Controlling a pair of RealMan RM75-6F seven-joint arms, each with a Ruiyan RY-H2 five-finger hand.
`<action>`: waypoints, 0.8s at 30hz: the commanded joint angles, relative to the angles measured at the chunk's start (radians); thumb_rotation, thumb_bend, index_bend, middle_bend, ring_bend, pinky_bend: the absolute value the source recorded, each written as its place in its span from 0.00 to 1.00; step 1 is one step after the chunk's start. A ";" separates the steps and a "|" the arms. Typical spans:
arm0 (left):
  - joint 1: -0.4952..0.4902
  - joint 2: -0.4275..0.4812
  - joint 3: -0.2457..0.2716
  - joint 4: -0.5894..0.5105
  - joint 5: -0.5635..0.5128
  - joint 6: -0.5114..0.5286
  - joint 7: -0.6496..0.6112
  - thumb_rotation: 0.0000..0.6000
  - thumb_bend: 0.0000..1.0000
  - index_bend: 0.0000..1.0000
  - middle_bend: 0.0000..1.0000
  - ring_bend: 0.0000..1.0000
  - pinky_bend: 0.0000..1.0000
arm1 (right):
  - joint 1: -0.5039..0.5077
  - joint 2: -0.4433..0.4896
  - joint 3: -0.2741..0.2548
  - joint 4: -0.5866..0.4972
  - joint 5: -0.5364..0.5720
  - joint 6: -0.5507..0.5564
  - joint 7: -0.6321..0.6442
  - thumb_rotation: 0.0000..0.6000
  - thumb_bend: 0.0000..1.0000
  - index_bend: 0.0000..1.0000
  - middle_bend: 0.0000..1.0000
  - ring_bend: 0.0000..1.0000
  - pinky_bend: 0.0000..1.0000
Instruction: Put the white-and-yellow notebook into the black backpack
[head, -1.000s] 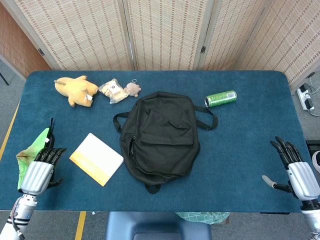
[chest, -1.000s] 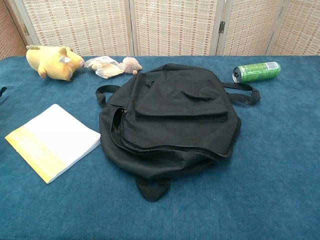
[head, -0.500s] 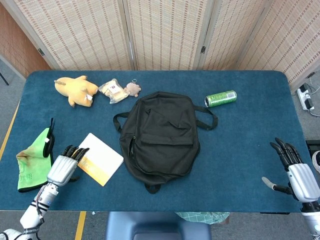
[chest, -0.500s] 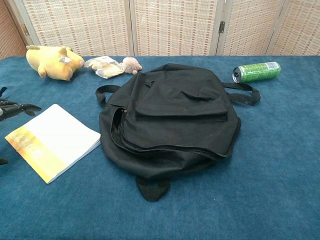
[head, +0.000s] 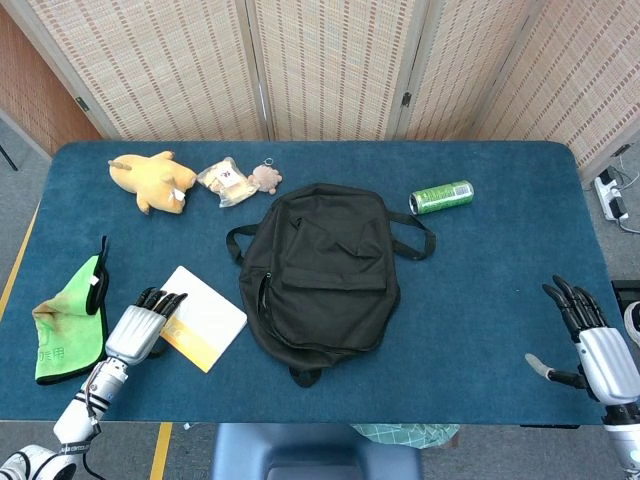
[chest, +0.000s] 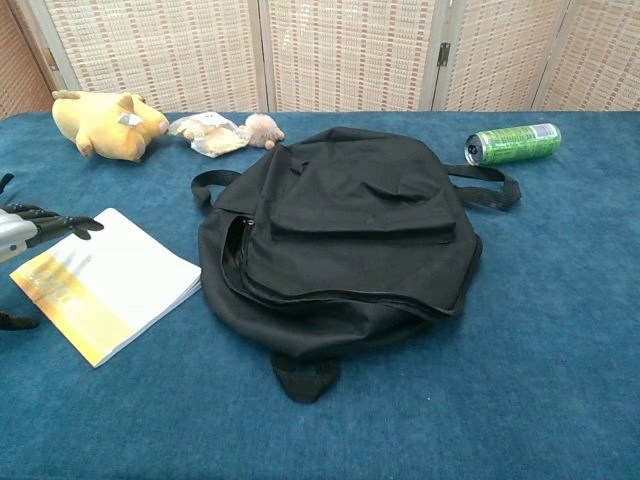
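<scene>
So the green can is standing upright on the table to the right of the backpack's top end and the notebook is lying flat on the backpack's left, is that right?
Not quite. The green can is lying on its side, not standing upright; the head view shows it. The rest holds: it sits to the right of the backpack's top end, and the notebook lies flat on the table to the backpack's left.

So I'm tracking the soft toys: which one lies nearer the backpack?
The small brown plush, just off the black backpack's top left. The yellow plush lies farther left, beyond the snack packet.
</scene>
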 joint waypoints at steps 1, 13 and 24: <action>-0.006 -0.006 -0.002 0.006 -0.005 -0.005 0.000 1.00 0.10 0.13 0.20 0.17 0.15 | 0.000 0.000 0.000 0.000 0.000 -0.001 0.000 1.00 0.23 0.00 0.02 0.00 0.00; -0.032 -0.030 -0.007 0.031 -0.029 -0.034 -0.012 1.00 0.10 0.13 0.21 0.17 0.15 | -0.006 0.000 -0.001 0.000 0.005 0.002 0.000 1.00 0.23 0.00 0.02 0.00 0.00; -0.034 -0.062 0.005 0.078 0.017 0.034 -0.107 1.00 0.14 0.23 0.27 0.22 0.17 | -0.016 0.003 -0.002 0.001 0.006 0.015 0.002 1.00 0.23 0.00 0.02 0.00 0.00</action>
